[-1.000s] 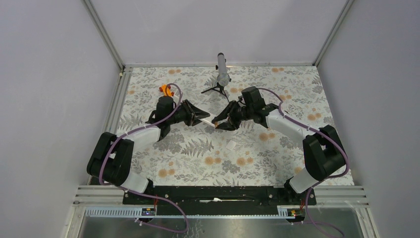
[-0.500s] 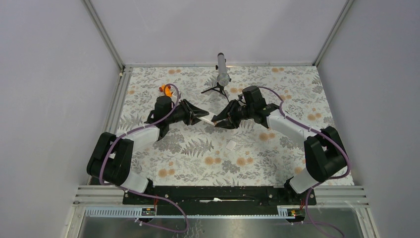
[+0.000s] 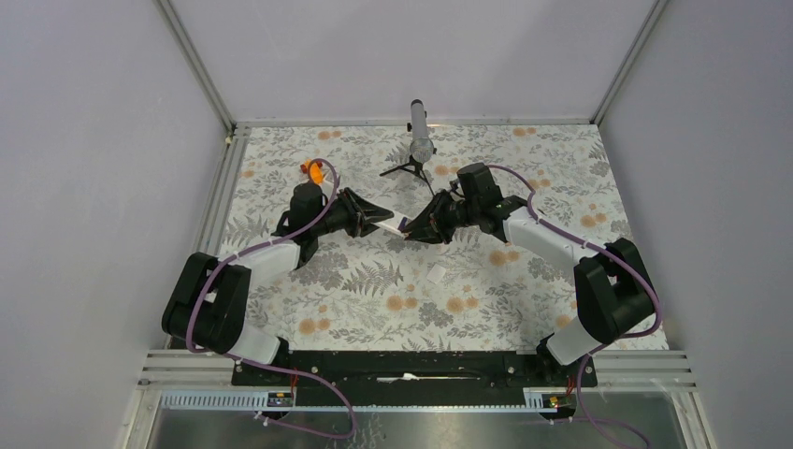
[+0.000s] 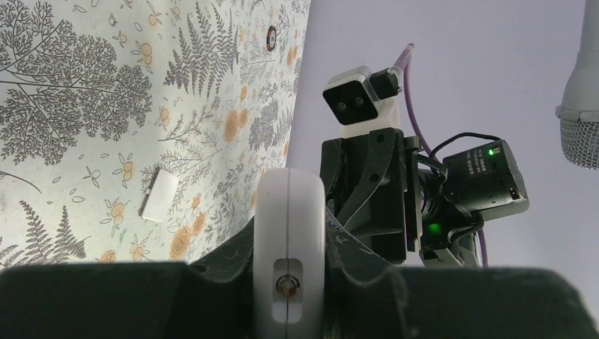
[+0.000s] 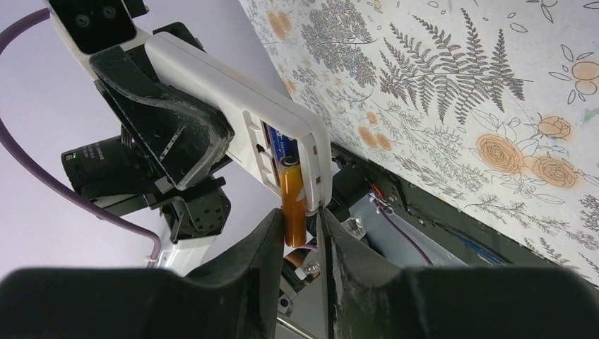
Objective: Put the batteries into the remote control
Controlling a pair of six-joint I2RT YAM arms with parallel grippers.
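The white remote control [image 5: 233, 116] is clamped in my left gripper [image 3: 378, 222], shut on it and holding it above the mat; its rounded end [image 4: 289, 240] fills the left wrist view. The back compartment is open. A dark blue battery [image 5: 281, 146] lies inside. The orange battery [image 5: 294, 205] has its upper end in the compartment and its lower end sticking out. My right gripper [image 5: 297, 239] is closed narrowly around that lower end and the remote's end wall; one finger [image 5: 263, 244] presses the battery. From above, the right gripper [image 3: 410, 230] meets the remote's tip.
A small flat white cover [image 3: 436, 273] lies on the floral mat in front of the grippers, also the white cover [image 4: 157, 195]. A chunky orange toy piece [image 3: 315, 169] sits back left. A microphone on a tripod [image 3: 420, 140] stands at the back centre.
The right gripper's jaws have narrowed onto the orange battery. Both grippers and the remote have stayed almost in place.
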